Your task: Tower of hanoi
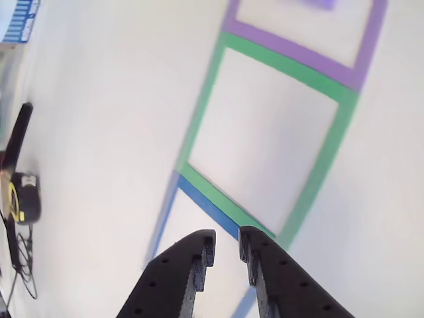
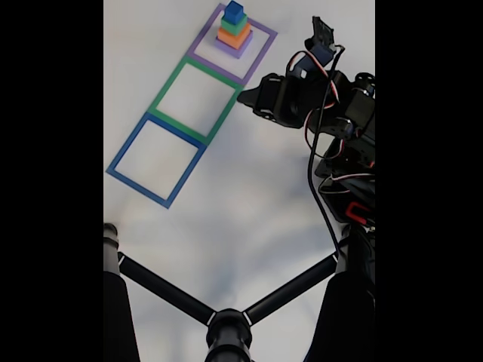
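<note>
A stack of blocks (image 2: 234, 30), purple at the bottom, then orange, green and blue on top, stands inside the purple taped square (image 2: 259, 59) at the far end in the fixed view. The green square (image 2: 167, 87) and blue square (image 2: 128, 143) beside it are empty. My gripper (image 2: 245, 96) hovers at the right corner of the green square, apart from the stack. In the other view my gripper (image 1: 226, 242) shows a narrow gap with nothing in it, above the blue tape (image 1: 205, 202) and green tape (image 1: 205, 99). A blurred purple block (image 1: 324, 3) peeks in at the top edge.
A black stand with splayed legs (image 2: 226, 324) fills the near part of the fixed view. The arm's body and cables (image 2: 339, 128) are on the right. A black and yellow device (image 1: 23, 195) with wires lies at the left of the other view.
</note>
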`<state>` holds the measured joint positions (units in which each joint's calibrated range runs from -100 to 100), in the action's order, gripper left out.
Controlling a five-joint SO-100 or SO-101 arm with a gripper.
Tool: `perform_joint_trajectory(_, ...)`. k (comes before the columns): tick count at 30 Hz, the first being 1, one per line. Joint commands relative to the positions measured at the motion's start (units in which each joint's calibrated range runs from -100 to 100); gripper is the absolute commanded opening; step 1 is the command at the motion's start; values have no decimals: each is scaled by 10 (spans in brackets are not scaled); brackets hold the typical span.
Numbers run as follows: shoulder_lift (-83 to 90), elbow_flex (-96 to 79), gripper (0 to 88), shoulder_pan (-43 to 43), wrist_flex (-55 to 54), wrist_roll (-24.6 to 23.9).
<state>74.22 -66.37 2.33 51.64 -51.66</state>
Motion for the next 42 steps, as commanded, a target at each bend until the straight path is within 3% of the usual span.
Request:
perform_joint_trajectory(1, -74, 133, 0, 31, 8, 99)
perform_joint_trajectory(8, -173, 292, 0, 75, 51, 237)
perform_joint_trajectory(14, -257, 527, 0, 92, 249, 303)
perform_joint_trajectory(20, -249, 624, 0, 107, 345, 423)
perform_joint_trajectory(27, -237, 678, 0, 155, 399, 710)
perform_joint_trajectory(30, -237, 678, 0, 172, 390, 879)
perform_joint_trajectory(32, -236, 678, 0, 181, 383, 1039)
perform_joint_trajectory(34, -233, 678, 0, 194, 368, 1142)
perform_joint_trajectory(37, -231, 675, 0, 207, 365, 1256)
perform_joint_trajectory(39, -228, 675, 0, 215, 363, 1281)
perform_joint_trajectory(41, -223, 672, 0, 221, 355, 1276)
perform_joint_trajectory(42, -218, 664, 0, 226, 355, 1300)
